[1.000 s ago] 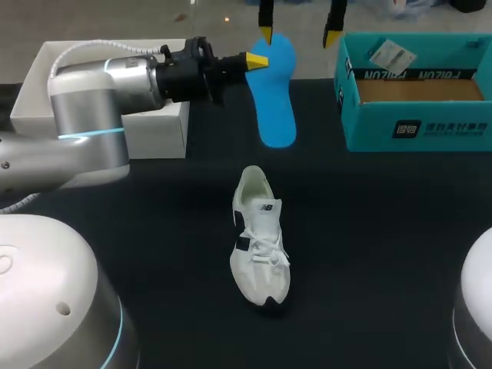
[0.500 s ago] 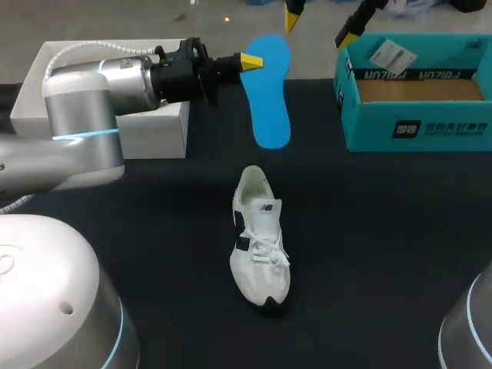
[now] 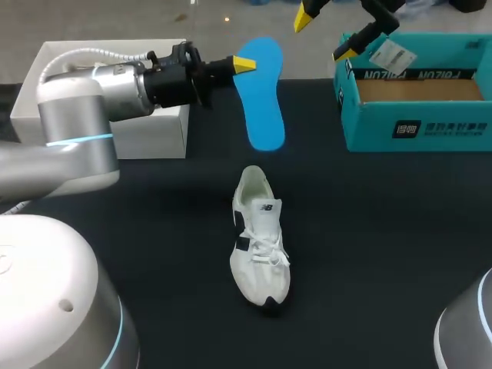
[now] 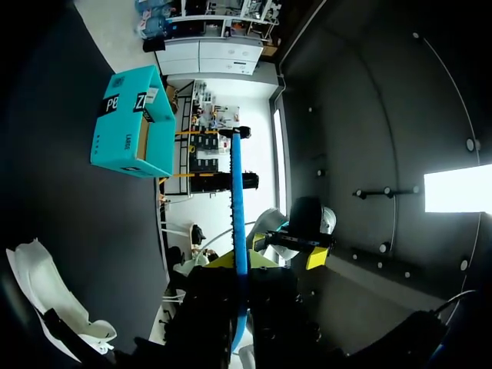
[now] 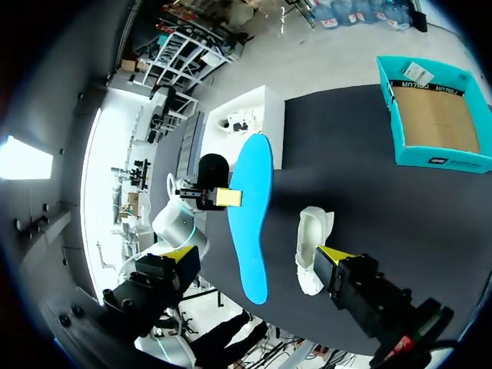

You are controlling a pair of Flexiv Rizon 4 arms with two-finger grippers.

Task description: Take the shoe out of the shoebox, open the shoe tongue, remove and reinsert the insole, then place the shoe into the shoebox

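Note:
A blue insole (image 3: 260,96) hangs in the air over the table's far middle, and my left gripper (image 3: 244,65) is shut on its upper edge. In the left wrist view the insole (image 4: 237,215) runs edge-on straight out from between the fingers. A white shoe (image 3: 260,242) lies on the black table, toe toward me, below and nearer than the insole. The teal shoebox (image 3: 415,92) stands open at the far right. My right gripper (image 3: 324,34) hovers open above the box's far left corner, apart from the insole. The right wrist view shows the insole (image 5: 250,223), the shoe (image 5: 314,250) and one of its fingertips (image 5: 332,256).
A white box (image 3: 108,100) stands at the far left, beneath my left arm. The teal shoebox (image 5: 434,115) holds a paper tag in its far corner. The black table (image 3: 384,231) is bare around the shoe.
My left gripper has carried the insole a little to the left. My right gripper has swung right, away from the insole's top toward the shoebox, tilting as it went.

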